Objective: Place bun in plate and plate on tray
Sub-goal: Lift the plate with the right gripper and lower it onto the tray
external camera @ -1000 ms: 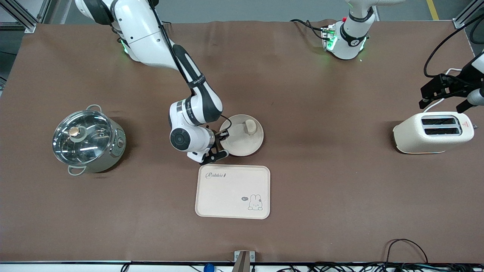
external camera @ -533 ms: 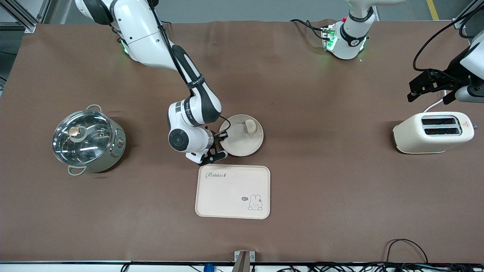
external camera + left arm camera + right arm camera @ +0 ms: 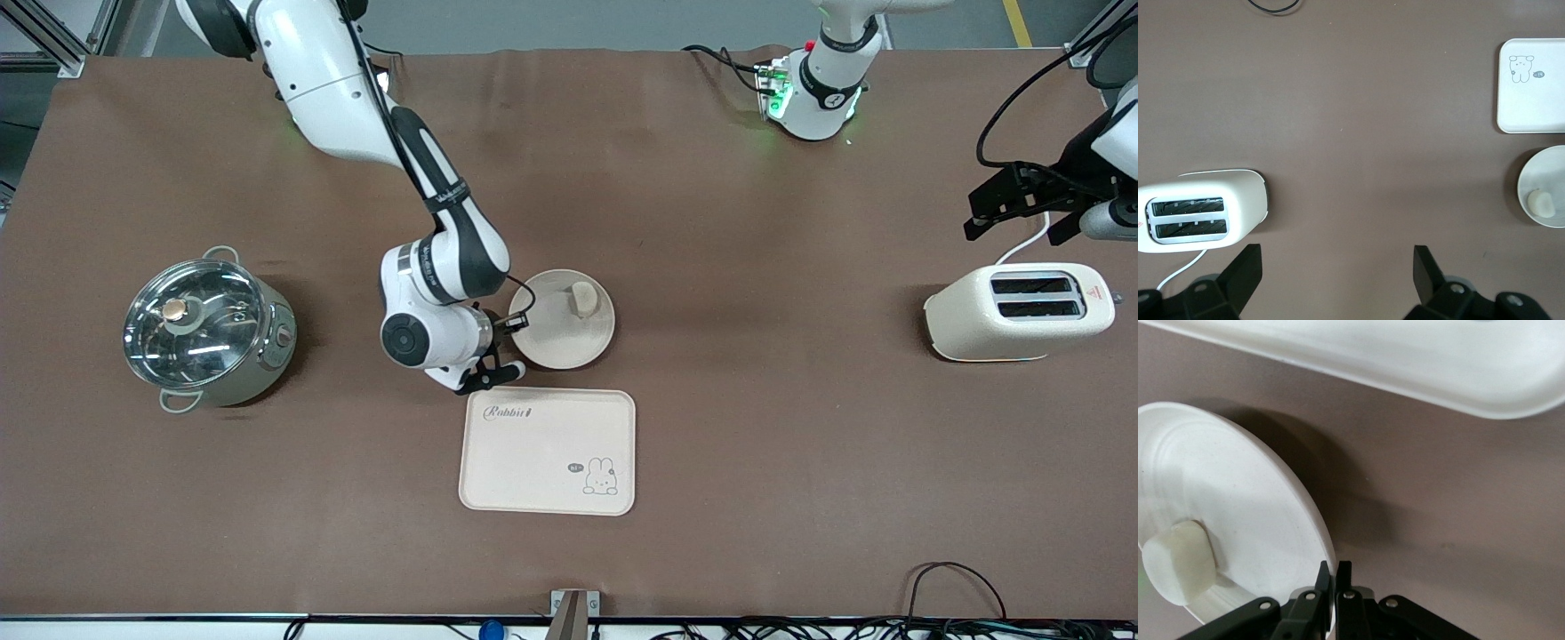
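Observation:
The round cream plate (image 3: pixel 562 320) sits mid-table, just farther from the front camera than the tray (image 3: pixel 548 450), which has "Rabbit" lettering and a rabbit drawing. The small cream bun (image 3: pixel 583 299) lies in the plate. My right gripper (image 3: pixel 514 342) is shut on the plate's rim at the side toward the right arm's end. In the right wrist view the fingers pinch the plate's rim (image 3: pixel 1319 540), with the bun (image 3: pixel 1179 563) inside and the tray's edge (image 3: pixel 1405 360) close by. My left gripper (image 3: pixel 1022 206) is open and empty, up over the table beside the toaster; it waits.
A cream toaster (image 3: pixel 1019 311) stands at the left arm's end, also in the left wrist view (image 3: pixel 1201 209). A steel pot with a glass lid (image 3: pixel 206 327) stands at the right arm's end. Cables run along the table's edges.
My right gripper has drawn back toward the right arm's end, pulling the plate with the bun a little that way. The left gripper shifted slightly.

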Robot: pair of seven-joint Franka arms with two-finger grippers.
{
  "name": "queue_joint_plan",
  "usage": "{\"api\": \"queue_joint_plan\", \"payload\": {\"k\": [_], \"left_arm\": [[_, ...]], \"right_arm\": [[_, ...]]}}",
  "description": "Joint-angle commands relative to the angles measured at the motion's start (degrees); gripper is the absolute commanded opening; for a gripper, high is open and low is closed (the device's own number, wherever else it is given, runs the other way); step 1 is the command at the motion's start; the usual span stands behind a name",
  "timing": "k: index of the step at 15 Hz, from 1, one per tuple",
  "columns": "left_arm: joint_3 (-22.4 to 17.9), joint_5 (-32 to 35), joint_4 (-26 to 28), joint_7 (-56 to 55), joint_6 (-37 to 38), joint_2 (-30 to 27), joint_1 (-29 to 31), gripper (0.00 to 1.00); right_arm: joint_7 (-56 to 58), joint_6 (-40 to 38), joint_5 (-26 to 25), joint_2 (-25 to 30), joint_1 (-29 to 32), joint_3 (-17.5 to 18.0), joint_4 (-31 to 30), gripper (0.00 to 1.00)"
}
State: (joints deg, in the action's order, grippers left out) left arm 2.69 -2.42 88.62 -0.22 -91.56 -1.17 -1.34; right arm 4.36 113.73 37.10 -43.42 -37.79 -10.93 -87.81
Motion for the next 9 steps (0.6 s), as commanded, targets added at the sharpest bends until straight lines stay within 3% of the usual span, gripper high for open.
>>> {"api": "queue_joint_plan", "payload": {"k": [1, 3, 9], "left_arm": [[-0.1, -0.2, -1.2, 0.7, 1.0, 0.2, 0.3, 1.0], [-0.1, -0.3, -1.0, 0.7, 1.2, 0.3, 0.5, 1.0], [-0.1, -0.8, -1.1, 0.4, 0.9, 0.5, 0.7, 1.0]], "right_arm": [[-0.8, -3.0, 5.8, 1.6, 3.1, 0.6, 0.9, 0.02], [-0.8, -3.1, 8.3, 1.6, 4.6, 0.6, 3.6, 0.02], [-3.5, 0.3, 9.5, -1.4, 8.9, 0.6, 12.8, 0.02]]}}
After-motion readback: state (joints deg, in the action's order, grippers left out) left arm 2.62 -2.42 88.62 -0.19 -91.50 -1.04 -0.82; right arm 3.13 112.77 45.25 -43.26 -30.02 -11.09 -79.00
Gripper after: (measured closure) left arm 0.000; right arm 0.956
